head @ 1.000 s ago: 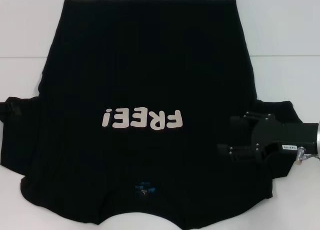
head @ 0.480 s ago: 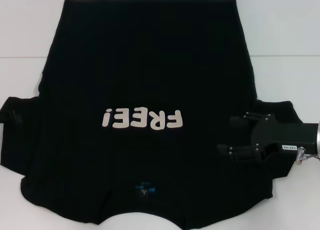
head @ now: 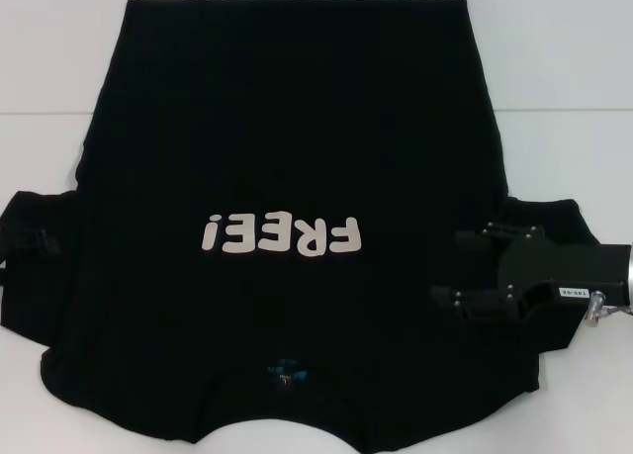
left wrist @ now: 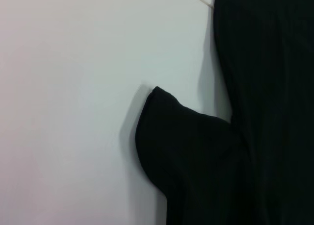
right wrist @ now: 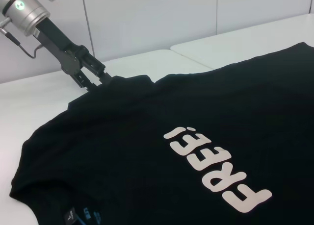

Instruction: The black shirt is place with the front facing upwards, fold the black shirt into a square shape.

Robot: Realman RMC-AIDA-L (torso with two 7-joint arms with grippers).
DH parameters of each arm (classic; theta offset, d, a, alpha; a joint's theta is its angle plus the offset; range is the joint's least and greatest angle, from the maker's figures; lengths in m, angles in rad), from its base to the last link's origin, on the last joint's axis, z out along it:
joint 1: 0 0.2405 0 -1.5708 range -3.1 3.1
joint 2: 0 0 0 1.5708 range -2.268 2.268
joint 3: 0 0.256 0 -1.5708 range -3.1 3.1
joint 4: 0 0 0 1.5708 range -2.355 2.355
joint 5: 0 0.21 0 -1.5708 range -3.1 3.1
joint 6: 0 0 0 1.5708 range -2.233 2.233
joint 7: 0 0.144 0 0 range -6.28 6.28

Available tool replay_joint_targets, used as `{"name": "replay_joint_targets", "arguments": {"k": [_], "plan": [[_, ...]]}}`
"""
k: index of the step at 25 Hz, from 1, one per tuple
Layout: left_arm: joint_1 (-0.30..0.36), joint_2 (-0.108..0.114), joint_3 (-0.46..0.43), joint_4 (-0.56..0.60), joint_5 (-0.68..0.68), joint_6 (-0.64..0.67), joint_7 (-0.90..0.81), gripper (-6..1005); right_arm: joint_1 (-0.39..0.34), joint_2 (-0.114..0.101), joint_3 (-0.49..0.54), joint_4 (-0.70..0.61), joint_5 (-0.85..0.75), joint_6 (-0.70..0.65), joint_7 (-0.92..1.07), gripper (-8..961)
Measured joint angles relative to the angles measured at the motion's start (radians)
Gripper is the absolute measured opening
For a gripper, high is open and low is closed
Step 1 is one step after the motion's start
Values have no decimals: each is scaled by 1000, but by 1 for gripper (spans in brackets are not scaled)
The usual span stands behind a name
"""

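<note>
Black shirt (head: 287, 177) flat, front up, "FREE!" showing, sleeves out.

A white table (head: 554, 68) carries everything. A thin seam crosses it from left to right at the far part, showing on both sides of the cloth. The shirt (head: 287, 137) lies flat on it, spread over most of the middle, hem at the far edge, collar at the near edge, one sleeve out to each side. Bare table shows left, right and in the near corners.
</note>
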Motion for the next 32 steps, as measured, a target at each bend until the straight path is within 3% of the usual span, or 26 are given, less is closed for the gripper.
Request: {"name": "replay_joint_targets", "arguments": {"k": [15, 24, 28, 32], "plan": [[-27, -1, 32, 1, -1, 24, 24, 876, 0, 0, 0, 0, 0, -1, 2, 925], [-31, -6, 79, 30, 1, 17, 25, 666, -1, -1, 0, 0, 0, 0, 2, 924], [-27, -9, 79, 46, 2, 18, 38, 435, -1, -2, 0, 0, 0, -1, 2, 924], [-23, -14, 79, 58, 2, 23, 44, 294, -2, -1, 0, 0, 0, 1, 2, 924]]}}
